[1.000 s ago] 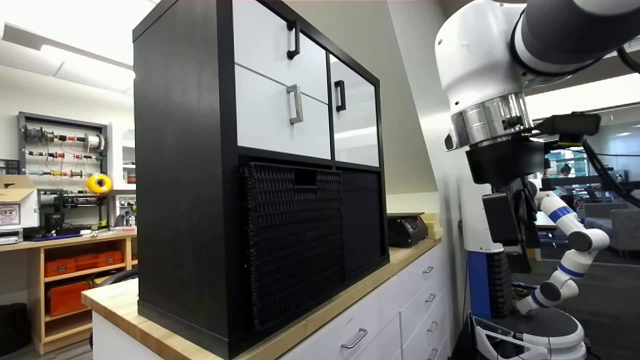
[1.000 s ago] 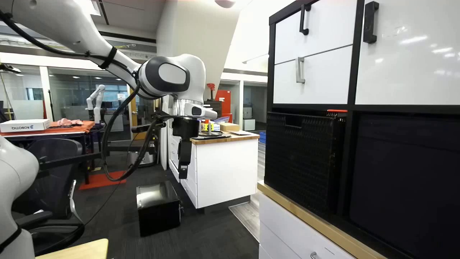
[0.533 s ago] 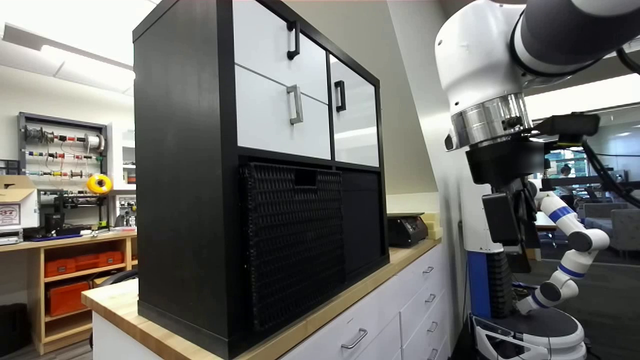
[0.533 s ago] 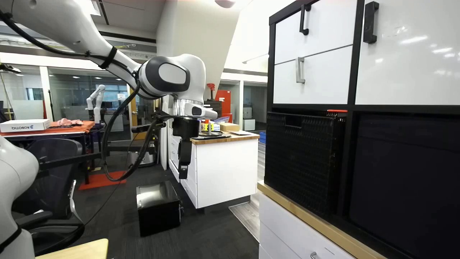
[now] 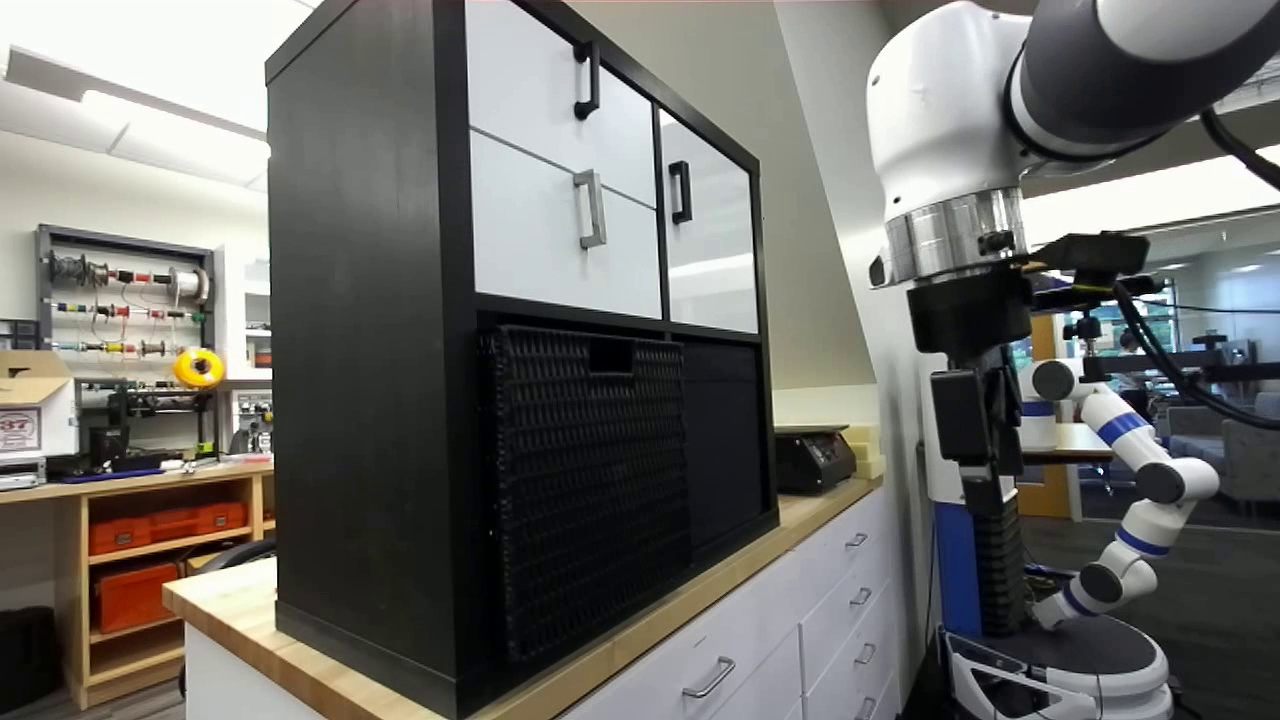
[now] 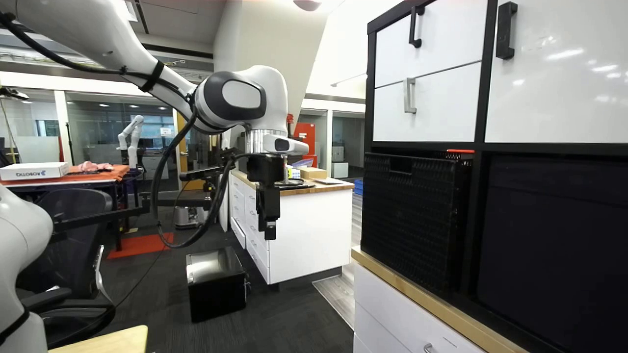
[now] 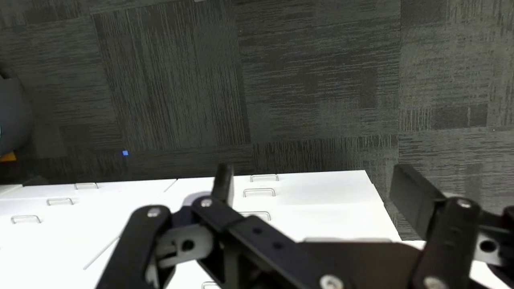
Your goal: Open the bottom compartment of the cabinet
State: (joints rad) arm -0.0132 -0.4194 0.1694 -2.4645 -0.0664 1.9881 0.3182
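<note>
The cabinet [image 5: 350, 330] is a tall black box with white upper doors; it also shows in an exterior view [image 6: 481, 98]. The bottom compartment is a black woven front panel [image 5: 590, 490] with a dark handle notch [image 5: 611, 357] near its top edge. The panel [image 6: 407, 220] and notch [image 6: 400, 165] also show in an exterior view, where the panel stands slightly forward of the frame. My gripper [image 6: 270, 230] points down, well apart from the panel; it also shows in an exterior view [image 5: 985, 490]. In the wrist view my gripper [image 7: 319, 192] is open with nothing between its fingers. The cabinet is out of the wrist view.
White drawer units [image 5: 780, 620] with a wooden top [image 5: 820, 510] carry the cabinet. A black scale [image 5: 815, 460] stands beside it. A black box [image 6: 216, 282] lies on the floor, and a white counter [image 6: 314, 230] stands behind my gripper. An orange-red object [image 6: 460, 151] lies atop the basket.
My gripper and arm have moved a little toward the cabinet within the last half second, and the gripper hangs straighter down. The cabinet and its bottom panel have not moved.
</note>
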